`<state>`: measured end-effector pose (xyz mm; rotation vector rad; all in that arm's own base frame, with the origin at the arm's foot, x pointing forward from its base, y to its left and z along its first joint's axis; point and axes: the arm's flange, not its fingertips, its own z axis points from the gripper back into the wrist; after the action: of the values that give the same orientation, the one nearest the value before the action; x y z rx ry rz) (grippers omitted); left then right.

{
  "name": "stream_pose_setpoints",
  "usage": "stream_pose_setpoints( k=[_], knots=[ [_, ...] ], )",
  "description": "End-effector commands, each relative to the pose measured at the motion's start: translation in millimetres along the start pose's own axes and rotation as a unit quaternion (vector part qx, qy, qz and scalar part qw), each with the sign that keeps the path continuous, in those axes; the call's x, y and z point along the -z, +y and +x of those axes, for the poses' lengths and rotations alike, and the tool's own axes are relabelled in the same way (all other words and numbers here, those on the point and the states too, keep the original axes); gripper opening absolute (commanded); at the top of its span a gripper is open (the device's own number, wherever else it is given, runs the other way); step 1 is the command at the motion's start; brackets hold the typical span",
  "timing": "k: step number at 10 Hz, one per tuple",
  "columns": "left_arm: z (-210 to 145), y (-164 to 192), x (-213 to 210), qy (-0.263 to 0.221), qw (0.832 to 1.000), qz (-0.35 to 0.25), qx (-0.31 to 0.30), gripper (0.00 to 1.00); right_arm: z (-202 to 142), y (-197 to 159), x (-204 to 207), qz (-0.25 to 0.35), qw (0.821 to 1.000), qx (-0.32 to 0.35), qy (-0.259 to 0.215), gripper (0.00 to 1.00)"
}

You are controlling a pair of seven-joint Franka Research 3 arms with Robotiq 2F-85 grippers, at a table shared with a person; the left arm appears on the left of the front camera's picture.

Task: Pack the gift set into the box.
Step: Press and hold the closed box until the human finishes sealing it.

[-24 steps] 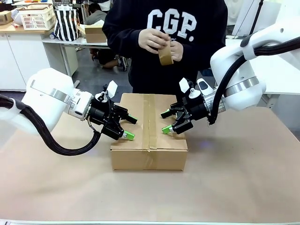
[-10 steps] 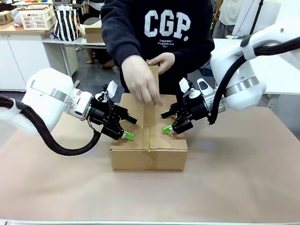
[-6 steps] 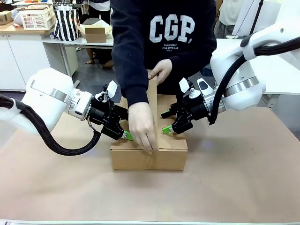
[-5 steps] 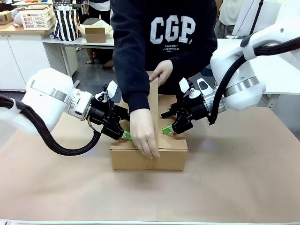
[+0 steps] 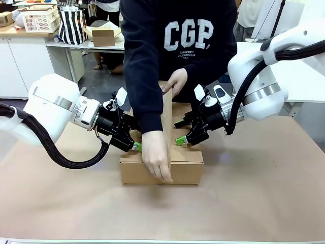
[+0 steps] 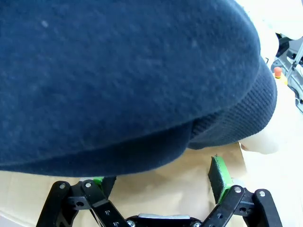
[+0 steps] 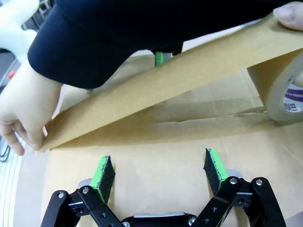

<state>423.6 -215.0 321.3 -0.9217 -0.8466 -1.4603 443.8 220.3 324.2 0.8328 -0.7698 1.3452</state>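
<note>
1. Two black two-finger grippers with green pads are resting their tips on top of the large plain brown corrugated cardboard box [image 5: 185,162], one at each side of its centre seam. The left gripper [image 5: 133,142] is standing with jaws spread wide and grasping nothing, its pads over the left part of the lid and half hidden behind the person's dark navy sleeve [image 5: 142,81].
2. The right gripper [image 5: 181,133] is likewise standing open and empty, its fingertips [image 7: 103,172] lying against the bare cardboard on the right part of the lid.
3. Between the grippers, the person's lower hand [image 5: 157,160] is pressing the free end of a long strip of brown paper packing tape [image 5: 166,122] down over the box's near edge and onto its front wall.
4. The person's upper hand [image 5: 175,81] is holding the roll of brown tape [image 7: 284,90] above the far edge of the box, keeping the strip stretched tight along the seam.
5. The box is sitting closed in the middle of the brown paper-covered tabletop [image 5: 264,193], nearer the far edge, where the person in the navy sweatshirt with white letters [image 5: 195,35] is leaning over it.
</note>
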Motion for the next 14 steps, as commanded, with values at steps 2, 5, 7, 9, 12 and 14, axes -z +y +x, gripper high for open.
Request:
stream_pose_setpoints(
  k=[2,5,7,9,12,14],
  knots=[
    [-1.7,-0.9,0.2,0.001,1.0,0.0,0.0,1.0,-1.6,0.1,1.2,0.0,1.0,0.0,0.003,1.0],
    [-1.7,-0.9,0.2,0.001,1.0,0.0,0.0,1.0,-1.6,0.1,1.2,0.0,1.0,0.0,0.003,1.0],
    [-1.7,-0.9,0.2,0.001,1.0,0.0,0.0,1.0,-1.6,0.1,1.2,0.0,1.0,0.0,0.003,1.0],
    [-1.7,-0.9,0.2,0.001,1.0,0.0,0.0,1.0,-1.6,0.1,1.2,0.0,1.0,0.0,0.003,1.0],
    [-1.7,-0.9,0.2,0.001,1.0,0.0,0.0,1.0,-1.6,0.1,1.2,0.0,1.0,0.0,0.003,1.0],
    [-1.7,-0.9,0.2,0.001,1.0,0.0,0.0,1.0,-1.6,0.1,1.2,0.0,1.0,0.0,0.003,1.0]
  ],
)
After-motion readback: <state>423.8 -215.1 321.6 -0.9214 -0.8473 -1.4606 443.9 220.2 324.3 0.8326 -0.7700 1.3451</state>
